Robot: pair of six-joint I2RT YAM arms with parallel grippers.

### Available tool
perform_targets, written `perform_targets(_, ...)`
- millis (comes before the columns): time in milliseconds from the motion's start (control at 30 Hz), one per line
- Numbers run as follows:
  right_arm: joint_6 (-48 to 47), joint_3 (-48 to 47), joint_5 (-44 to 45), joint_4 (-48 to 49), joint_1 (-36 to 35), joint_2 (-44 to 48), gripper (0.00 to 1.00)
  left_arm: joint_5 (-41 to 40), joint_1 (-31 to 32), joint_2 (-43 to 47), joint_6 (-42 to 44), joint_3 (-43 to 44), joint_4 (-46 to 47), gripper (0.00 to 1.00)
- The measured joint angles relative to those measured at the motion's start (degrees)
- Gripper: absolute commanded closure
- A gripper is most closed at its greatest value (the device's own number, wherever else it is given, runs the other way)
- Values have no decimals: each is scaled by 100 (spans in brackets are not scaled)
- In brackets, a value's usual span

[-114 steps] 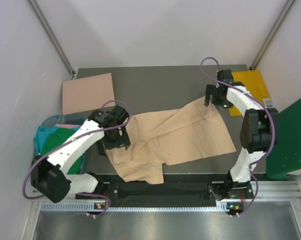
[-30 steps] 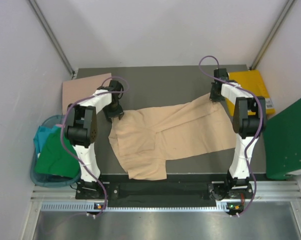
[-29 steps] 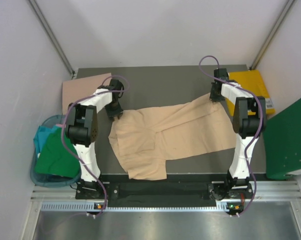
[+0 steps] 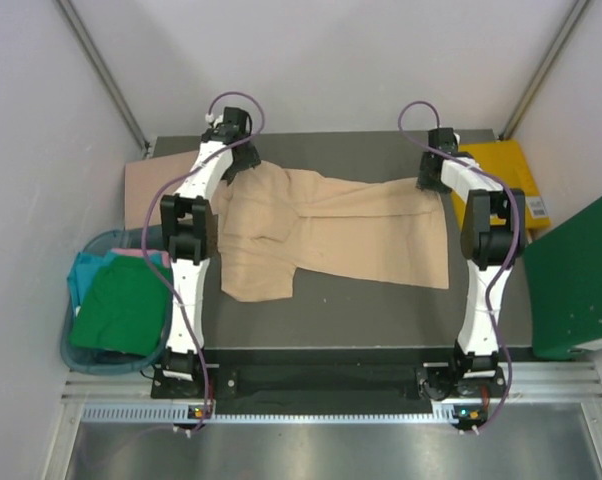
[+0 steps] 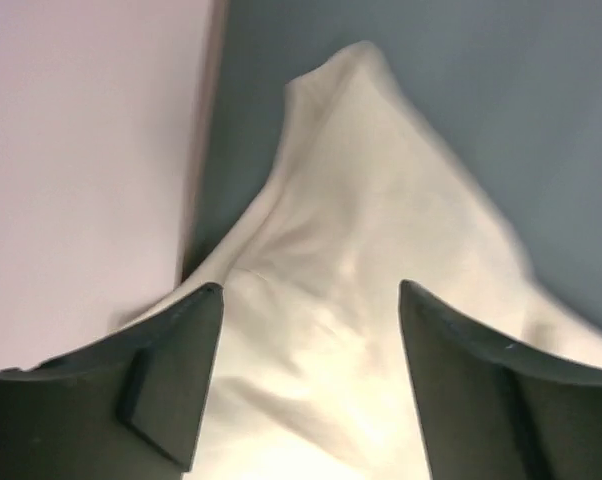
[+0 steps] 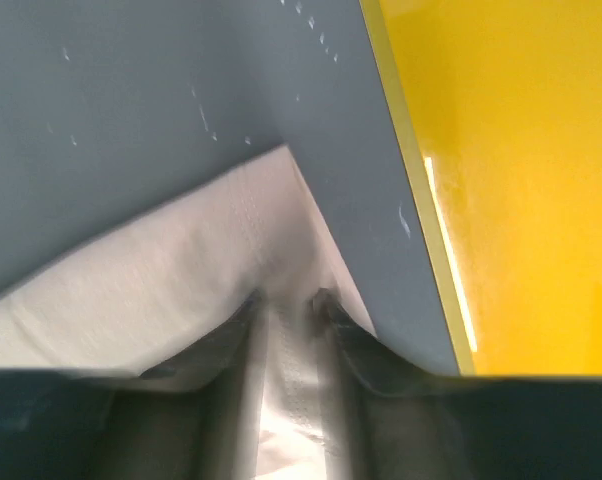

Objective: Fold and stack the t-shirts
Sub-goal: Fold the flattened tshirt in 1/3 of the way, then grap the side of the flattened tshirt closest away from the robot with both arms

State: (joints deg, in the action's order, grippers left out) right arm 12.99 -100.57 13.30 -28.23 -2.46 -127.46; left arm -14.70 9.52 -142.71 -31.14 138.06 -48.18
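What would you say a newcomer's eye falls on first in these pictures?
The beige t-shirt lies spread across the far half of the table. The right gripper is opening over one corner beside a yellow sheet; the left gripper stands open over the opposite corner. A green t-shirt lies off the table's left side.

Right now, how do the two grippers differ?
The left gripper holds its jaws wide apart over the beige t-shirt; the right gripper is only partly open over the shirt's corner. A pinkish sheet lies beside the left gripper, a yellow sheet beside the right. Both reach the shirt's far edge.
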Motion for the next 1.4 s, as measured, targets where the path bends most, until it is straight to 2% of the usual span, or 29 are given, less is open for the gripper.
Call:
perform_targets(67,-46,146,79,232,4,87,1,4,-61,170,39,-553,166,5)
perform_targets(100,-68,334,136,332,9,210,0,-22,-96,328,92,-935,192,1)
perform_targets(267,-125,1845,350,599,13,1744,0,-212,-125,1679,210,-2844,378,1)
perform_targets(467,70,2813,286,468,13,3777,1,-90,-98,3589,-24,-4046,420,2)
perform_targets(600,337,3560,-15,170,57,4389,3,227,-87,4538,-295,-5320,452,2)
perform_targets(800,802,4881,-586,-365,306,4422,5,629,-85,4848,-485,-7055,269,2)
perform_targets(967,1141,5296,-922,-514,758,4343,7,925,-85,5097,-509,-7641,219,4)
perform_targets(1133,1325,5324,-1169,-367,898,4133,11,1235,-85,5488,-562,-8096,323,16)
perform_targets(1200,1370,5320,-1215,-319,911,4107,13,1429,-83,5602,-605,-8288,363,17)
perform_targets(1267,1429,5254,-1292,-264,918,4033,23,1606,-70,5694,-629,-8476,413,23)
perform_targets(1333,1475,5195,-1419,-146,925,3947,28,1751,-50,5770,-649,-8631,431,28)
perform_targets(1400,1550,5106,-1659,15,940,3823,29,1856,-39,5838,-643,-8736,407,32)
